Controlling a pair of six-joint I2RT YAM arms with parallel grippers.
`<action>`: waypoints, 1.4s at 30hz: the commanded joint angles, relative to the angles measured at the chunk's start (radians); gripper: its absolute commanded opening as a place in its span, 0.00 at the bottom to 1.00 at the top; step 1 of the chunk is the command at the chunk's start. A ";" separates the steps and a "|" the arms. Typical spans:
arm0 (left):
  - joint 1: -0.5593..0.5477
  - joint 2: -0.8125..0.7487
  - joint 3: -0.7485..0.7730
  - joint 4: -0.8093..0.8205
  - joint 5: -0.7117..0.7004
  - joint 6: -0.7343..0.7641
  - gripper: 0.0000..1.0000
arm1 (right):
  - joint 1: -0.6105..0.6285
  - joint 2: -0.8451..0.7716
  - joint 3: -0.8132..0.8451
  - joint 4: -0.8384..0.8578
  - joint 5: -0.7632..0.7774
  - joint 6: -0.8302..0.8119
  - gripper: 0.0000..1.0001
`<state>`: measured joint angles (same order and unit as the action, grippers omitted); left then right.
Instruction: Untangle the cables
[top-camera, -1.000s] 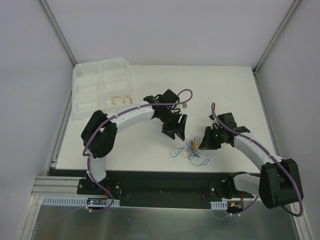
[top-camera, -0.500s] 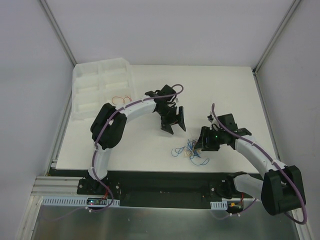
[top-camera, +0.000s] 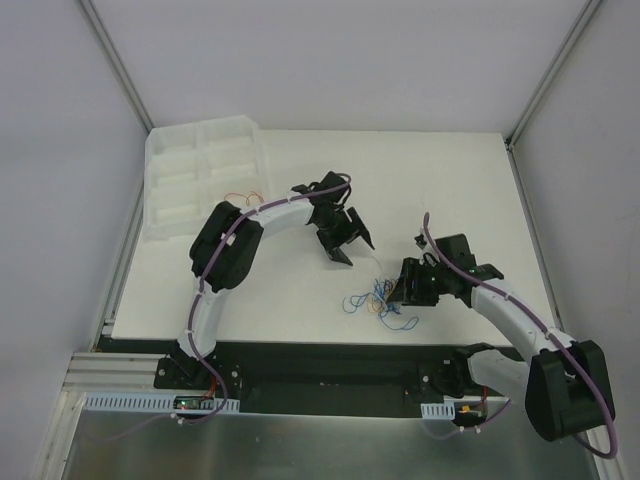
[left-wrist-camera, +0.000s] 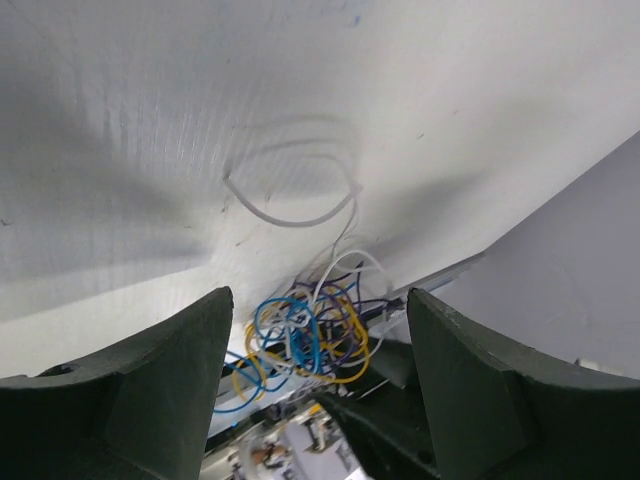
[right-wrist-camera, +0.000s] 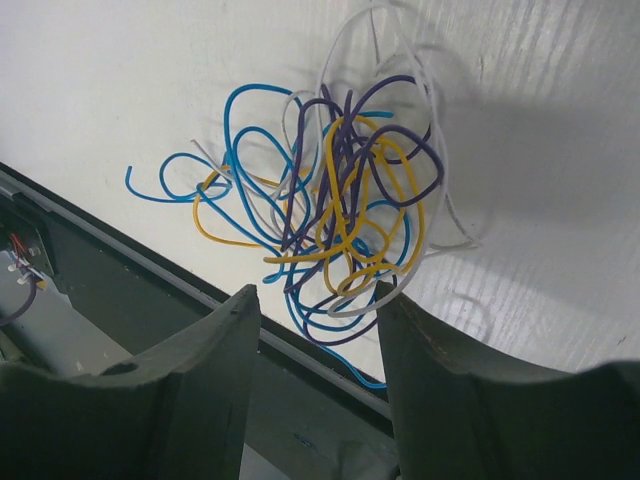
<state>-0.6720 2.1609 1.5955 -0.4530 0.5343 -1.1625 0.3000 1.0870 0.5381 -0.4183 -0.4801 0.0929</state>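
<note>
The cables (top-camera: 379, 302) lie as a small tangle of blue, yellow, purple and white wires near the table's front edge. My right gripper (top-camera: 400, 291) is open and empty just right of the tangle. In the right wrist view the tangle (right-wrist-camera: 340, 215) lies just beyond the open gripper (right-wrist-camera: 317, 292), with its lowest loops between the fingertips. My left gripper (top-camera: 348, 245) is open and empty, hovering behind and left of the tangle. In the left wrist view the tangle (left-wrist-camera: 308, 338) shows between the spread fingers (left-wrist-camera: 150, 385). A single white wire (left-wrist-camera: 290, 205) trails out of the tangle toward my left gripper.
A white compartment tray (top-camera: 200, 175) stands at the back left, with a thin red-orange wire (top-camera: 243, 198) in one compartment. The table's front edge and a dark rail (right-wrist-camera: 150, 300) run close in front of the tangle. White walls enclose the table.
My left gripper has pulled back from the tangle and turned, its elbow swinging right. My right gripper has stayed at the tangle and opened.
</note>
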 joint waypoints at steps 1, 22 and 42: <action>0.014 -0.013 0.004 0.057 -0.095 -0.230 0.70 | 0.005 -0.049 -0.007 0.036 -0.029 -0.013 0.52; 0.022 0.102 0.066 -0.064 -0.220 -0.499 0.69 | 0.007 -0.025 -0.001 0.047 -0.045 -0.032 0.52; 0.023 -0.103 0.127 -0.057 -0.337 -0.023 0.00 | 0.063 0.063 0.108 -0.010 0.175 0.014 0.53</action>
<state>-0.6590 2.2234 1.7737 -0.5350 0.1982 -1.2678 0.3279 1.1114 0.5674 -0.4324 -0.3843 0.0872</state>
